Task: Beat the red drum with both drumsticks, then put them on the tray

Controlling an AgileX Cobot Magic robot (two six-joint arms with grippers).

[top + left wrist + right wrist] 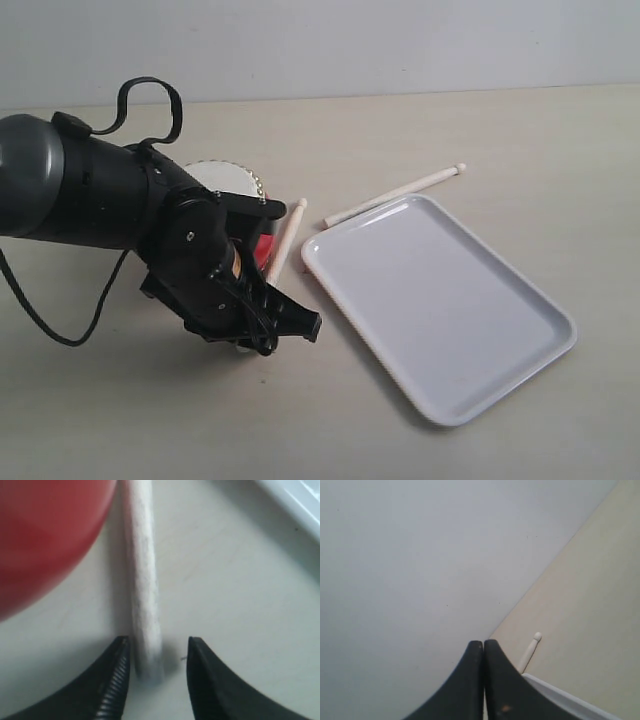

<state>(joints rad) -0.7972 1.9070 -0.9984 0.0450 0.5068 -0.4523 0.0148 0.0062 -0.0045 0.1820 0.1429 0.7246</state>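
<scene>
Straddling one drumstick [142,580] at its butt, the left end effector [157,644] stands spread; it lies on the table [240,605] just beside the red drum [40,540], long axis running ahead between the jaws. The right end effector [483,646] is pressed together, empty.

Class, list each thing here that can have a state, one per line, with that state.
Red drum: upright, drumhead up.
Near drumstick: lying beside drum, ungripped.
Far drumstick: lying on table beside tray.
Tray: flat, nothing on it.
Left gripper: open, straddling near drumstick's end.
Right gripper: shut, empty.
</scene>
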